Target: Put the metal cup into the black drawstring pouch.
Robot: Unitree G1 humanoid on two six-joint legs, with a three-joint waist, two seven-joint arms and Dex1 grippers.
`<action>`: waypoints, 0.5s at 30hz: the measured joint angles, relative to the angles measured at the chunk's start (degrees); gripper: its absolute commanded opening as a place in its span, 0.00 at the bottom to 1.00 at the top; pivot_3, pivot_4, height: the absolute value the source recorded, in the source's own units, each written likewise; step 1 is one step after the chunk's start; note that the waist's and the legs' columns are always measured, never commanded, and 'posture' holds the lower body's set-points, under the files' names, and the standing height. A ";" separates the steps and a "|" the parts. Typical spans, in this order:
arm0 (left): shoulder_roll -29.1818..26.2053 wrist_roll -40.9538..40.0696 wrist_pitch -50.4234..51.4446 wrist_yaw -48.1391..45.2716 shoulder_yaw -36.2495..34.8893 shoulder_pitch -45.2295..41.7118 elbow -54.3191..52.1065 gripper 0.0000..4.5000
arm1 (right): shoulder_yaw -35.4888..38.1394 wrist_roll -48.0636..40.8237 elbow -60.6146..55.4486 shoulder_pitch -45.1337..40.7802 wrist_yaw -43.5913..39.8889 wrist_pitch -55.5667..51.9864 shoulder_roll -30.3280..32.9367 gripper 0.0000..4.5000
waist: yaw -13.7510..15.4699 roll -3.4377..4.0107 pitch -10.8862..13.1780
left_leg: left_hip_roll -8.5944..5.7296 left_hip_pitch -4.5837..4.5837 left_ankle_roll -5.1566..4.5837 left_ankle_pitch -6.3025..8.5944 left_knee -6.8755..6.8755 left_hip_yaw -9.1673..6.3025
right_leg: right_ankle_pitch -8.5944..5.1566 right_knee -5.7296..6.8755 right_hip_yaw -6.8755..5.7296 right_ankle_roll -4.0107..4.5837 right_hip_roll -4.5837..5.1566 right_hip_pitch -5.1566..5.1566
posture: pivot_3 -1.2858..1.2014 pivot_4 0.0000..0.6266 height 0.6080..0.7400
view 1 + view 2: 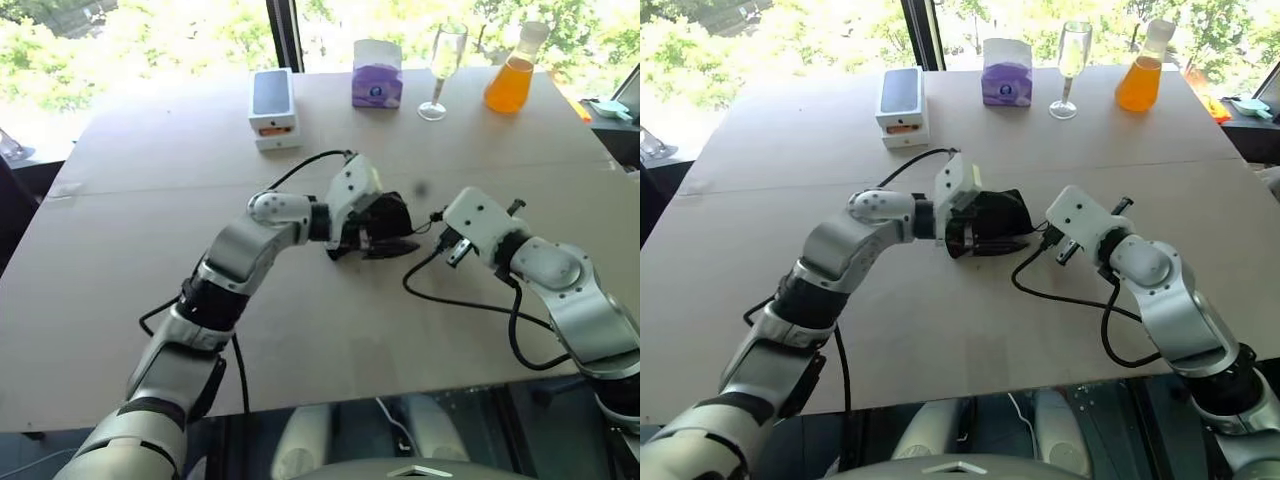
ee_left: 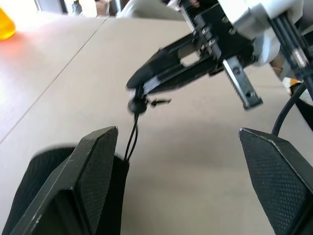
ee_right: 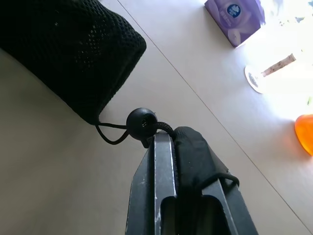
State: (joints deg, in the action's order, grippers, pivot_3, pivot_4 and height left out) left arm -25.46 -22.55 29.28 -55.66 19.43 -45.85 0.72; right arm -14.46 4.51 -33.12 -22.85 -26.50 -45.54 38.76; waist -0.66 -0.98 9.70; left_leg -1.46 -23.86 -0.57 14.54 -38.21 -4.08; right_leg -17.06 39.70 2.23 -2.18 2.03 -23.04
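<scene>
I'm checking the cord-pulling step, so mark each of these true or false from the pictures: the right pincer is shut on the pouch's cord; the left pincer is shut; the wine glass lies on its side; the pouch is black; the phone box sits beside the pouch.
1. The right pincer is shut on the cord. True; it pinches it by the bead.
2. The left pincer is shut. False; it is open.
3. The wine glass lies on its side. False; it stands upright.
4. The pouch is black. True.
5. The phone box sits beside the pouch. False; it stands at the table's far side.

Black drawstring pouch (image 1: 995, 222) lies mid-table — cord bead (image 3: 141, 122) pulled sideways, taut.
</scene>
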 measured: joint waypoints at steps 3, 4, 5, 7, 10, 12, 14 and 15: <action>3.88 2.35 -2.21 -0.62 0.67 -2.89 5.80 0.91 | -0.27 0.69 -0.72 -0.26 -0.79 -0.01 0.47 0.00 | -0.07 0.00 0.00 | -0.01 0.01 0.00 0.00 -0.01 -0.01 | 0.00 0.05 -0.17 0.00 -0.03 0.00 | 0.52 0.24 1.00; 5.29 3.22 -2.90 -0.95 1.06 -3.80 8.13 0.91 | -0.32 0.95 -1.19 -0.25 -0.95 -0.04 0.49 0.00 | -0.10 0.00 0.00 | -0.01 0.01 -0.01 0.00 -0.02 -0.01 | 0.00 0.06 -0.21 0.00 -0.03 0.00 | 0.52 0.24 1.00; 6.02 3.67 -3.60 -1.07 1.34 -4.12 9.39 0.91 | -0.37 1.06 -1.60 -0.25 -1.08 -0.05 0.50 0.00 | -0.15 0.00 0.00 | 0.00 0.01 -0.01 0.00 -0.03 -0.01 | 0.00 0.07 -0.21 0.00 -0.04 0.00 | 0.52 0.24 1.00; 7.49 5.14 -5.06 -1.81 1.49 -4.67 12.27 0.91 | -0.43 1.57 -2.34 -0.22 -1.24 -0.10 0.52 0.00 | -0.26 0.00 0.00 | 0.00 0.02 -0.01 0.00 -0.03 -0.01 | 0.00 0.09 -0.22 0.00 -0.05 0.00 | 0.52 0.24 1.00; 8.39 6.90 -6.35 -2.39 1.47 -5.18 15.13 0.86 | -0.43 2.08 -2.57 -0.22 -1.73 -0.50 0.52 0.00 | -0.23 0.00 0.00 | 0.00 0.03 -0.01 0.00 -0.05 -0.04 | 0.00 0.11 -0.25 0.00 -0.06 0.00 | 0.52 0.24 1.00; 8.98 7.96 -6.91 -2.69 1.47 -5.69 16.41 0.73 | -0.43 2.17 -2.88 -0.25 -1.90 -0.67 0.49 0.00 | -0.17 0.00 0.00 | -0.01 0.02 -0.01 0.00 -0.07 -0.05 | 0.00 0.11 -0.27 0.00 -0.08 0.00 | 0.52 0.24 1.00; 9.81 8.55 -7.32 -2.82 1.37 -5.79 17.06 0.50 | -0.44 2.27 -3.20 -0.29 -2.10 -0.87 0.46 0.00 | -0.15 0.00 0.00 | -0.03 0.01 -0.01 0.00 -0.08 -0.05 | 0.00 0.11 -0.26 0.00 -0.07 0.00 | 0.52 0.24 1.00; 10.42 8.82 -7.36 -2.83 1.28 -5.81 17.52 0.39 | -0.47 2.32 -3.36 -0.33 -2.24 -1.22 0.46 0.00 | -0.14 0.00 0.00 | -0.03 0.01 -0.01 0.00 -0.08 -0.05 | 0.00 0.11 -0.26 0.00 -0.07 0.01 | 0.52 0.24 1.00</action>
State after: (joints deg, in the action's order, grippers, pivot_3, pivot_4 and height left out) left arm -15.04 -13.73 21.92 -58.49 20.71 -51.66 18.25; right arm -14.94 6.83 -36.48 -23.18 -28.75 -46.76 39.22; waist -0.81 -0.98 9.70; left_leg -1.49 -23.85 -0.58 14.54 -38.30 -4.13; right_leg -17.06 39.81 1.97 -2.18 1.96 -23.03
